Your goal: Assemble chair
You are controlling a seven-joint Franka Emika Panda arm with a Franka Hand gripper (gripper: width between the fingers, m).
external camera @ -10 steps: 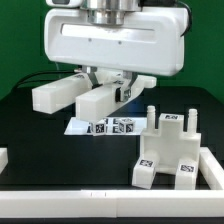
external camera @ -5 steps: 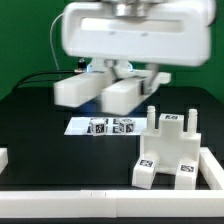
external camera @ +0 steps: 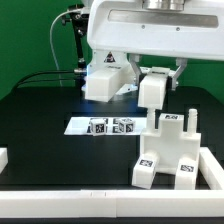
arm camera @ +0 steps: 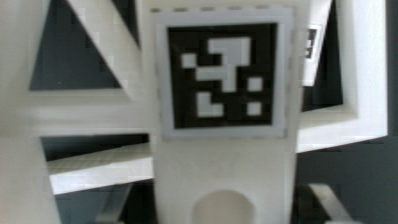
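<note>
Gripper [external camera: 136,72] pinches bar piece [external camera: 153,91] at upper centre. Seat block [external camera: 166,150] sits just below, lower right, pegs upright.

The chair piece [arm camera: 222,155] is white with a black-and-white square tag [arm camera: 222,75], the chair base [external camera: 165,150] white with matching tags, the marker board [external camera: 78,125] white with black tags, the table [external camera: 40,120] black.

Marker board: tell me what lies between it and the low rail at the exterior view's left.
Only bare black table; the exterior view shows it.
</note>
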